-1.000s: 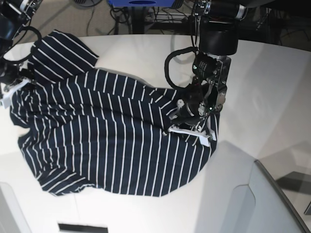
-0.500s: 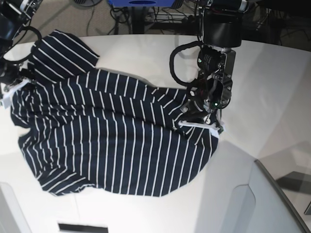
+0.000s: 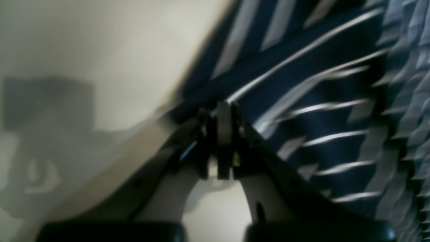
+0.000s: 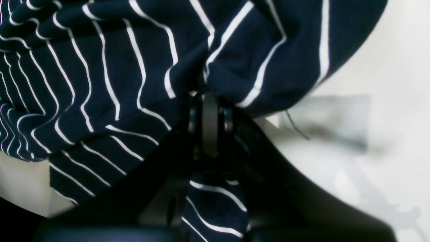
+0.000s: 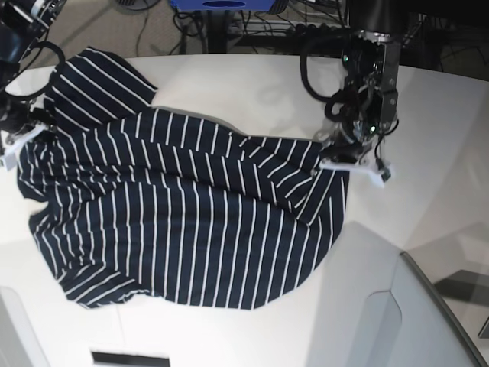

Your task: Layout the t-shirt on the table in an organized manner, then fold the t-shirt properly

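Both claws clamped tight on t-shirt (image 5: 176, 222): left gripper (image 5: 350, 162) at right edge, right gripper (image 5: 17, 141) far-left on table (image 5: 244, 84).

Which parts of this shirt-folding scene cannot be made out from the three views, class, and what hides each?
- Left wrist view: motion blur smears the t-shirt stripes; whether cloth sits between the left gripper jaws is unclear.
- Base view: the right gripper is cut by the frame's left edge.
- Right wrist view: the right gripper's own dark body hides the cloth's lower fold.
- No view shows the collar.
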Robot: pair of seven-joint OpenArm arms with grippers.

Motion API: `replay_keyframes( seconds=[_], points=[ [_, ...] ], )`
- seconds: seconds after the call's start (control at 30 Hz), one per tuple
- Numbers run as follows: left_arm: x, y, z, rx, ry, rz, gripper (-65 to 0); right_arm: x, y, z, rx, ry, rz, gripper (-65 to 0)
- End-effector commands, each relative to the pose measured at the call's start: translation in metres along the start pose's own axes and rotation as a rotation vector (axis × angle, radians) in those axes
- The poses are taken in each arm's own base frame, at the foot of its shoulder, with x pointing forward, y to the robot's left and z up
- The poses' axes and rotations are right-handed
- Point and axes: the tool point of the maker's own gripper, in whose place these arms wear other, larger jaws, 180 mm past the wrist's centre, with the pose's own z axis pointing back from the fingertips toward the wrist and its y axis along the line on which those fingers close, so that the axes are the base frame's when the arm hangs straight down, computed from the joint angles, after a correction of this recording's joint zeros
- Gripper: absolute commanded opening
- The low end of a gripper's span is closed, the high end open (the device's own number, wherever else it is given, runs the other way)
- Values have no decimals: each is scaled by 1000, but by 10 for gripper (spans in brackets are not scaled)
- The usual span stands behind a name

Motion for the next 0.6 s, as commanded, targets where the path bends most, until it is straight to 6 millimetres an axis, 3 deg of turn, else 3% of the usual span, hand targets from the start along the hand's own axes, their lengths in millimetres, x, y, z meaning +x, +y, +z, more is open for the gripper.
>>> replay_keyframes(
  seconds=[0.0, 0.17, 0.3, 0.43, 0.57],
  points=[
    [19, -11, 6, -35, -57, -5, -627, 10, -7, 6, -20, -15, 17, -650],
    [44, -30, 25, -97, -135, -31, -627, 10, -6, 6, -19, -15, 16, -650],
    [71, -67, 30, -170, -143, -104, -625, 10, -5, 5, -17, -13, 18, -650],
    [72, -103, 17, -203, -48, -181, -614, 9, -5, 4, -15, -12, 17, -650],
    [71, -116, -1, -177, -9, -230, -601, 9, -4, 4, -13, -11, 18, -650]
  ],
)
